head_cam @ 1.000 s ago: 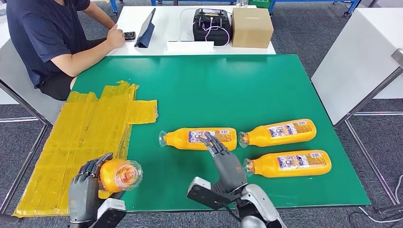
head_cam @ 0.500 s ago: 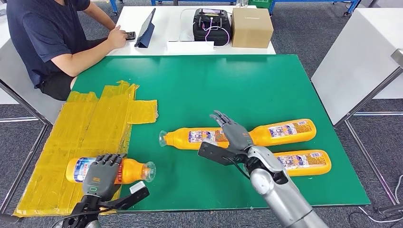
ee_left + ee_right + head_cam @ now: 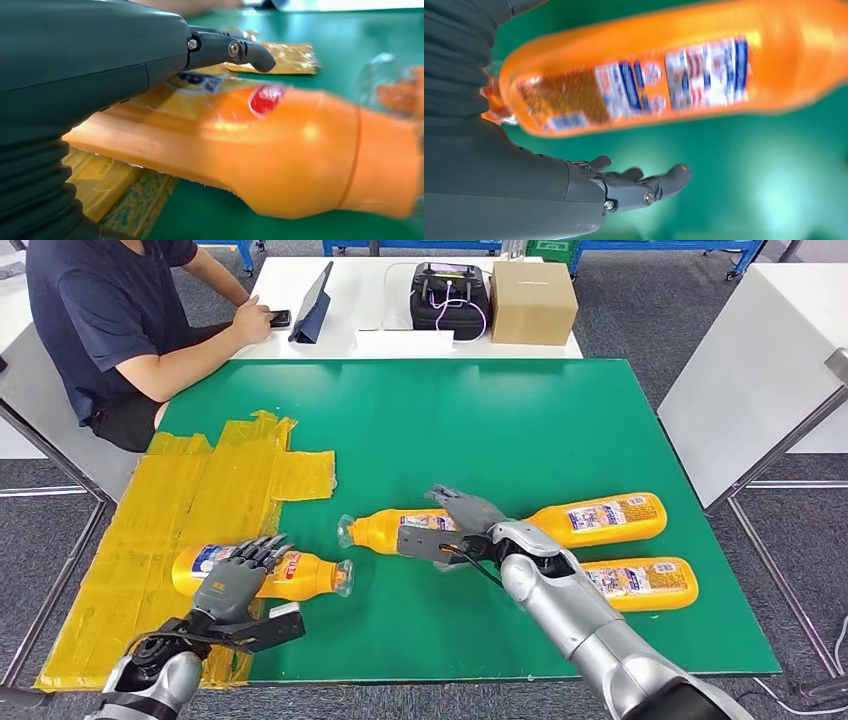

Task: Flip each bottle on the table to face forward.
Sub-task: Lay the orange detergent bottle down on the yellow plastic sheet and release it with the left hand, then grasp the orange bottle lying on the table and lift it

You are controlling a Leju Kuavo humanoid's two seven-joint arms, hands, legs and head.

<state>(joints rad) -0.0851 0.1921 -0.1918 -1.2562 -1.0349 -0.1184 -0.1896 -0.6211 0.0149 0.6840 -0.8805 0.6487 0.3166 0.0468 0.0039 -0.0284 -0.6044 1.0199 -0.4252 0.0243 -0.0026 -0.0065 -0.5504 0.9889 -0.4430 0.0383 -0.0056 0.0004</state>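
Bottle [image 3: 262, 574] on the yellow sheet [image 3: 150, 540] lies on its side under the left hand [image 3: 237, 578], whose spread fingers rest on it; a second ago that hand held it up, end-on. Over the next bottle [image 3: 400, 532] on the green bench [image 3: 480, 430], the right hand [image 3: 462, 522] has swung in, fingers extended and empty. Next comes closing on it to lift it up on end.

Motion-blurred bottle label [image 3: 649, 82]; left bottle [image 3: 300, 575] middle hidden beneath left hand [image 3: 232, 585].

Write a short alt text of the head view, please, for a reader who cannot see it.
Four orange bottles lie on a green table; the robot's left hand rests on the leftmost bottle, which lies on yellow sheets, and its right hand hovers at the middle bottle. A person sits at the far left.
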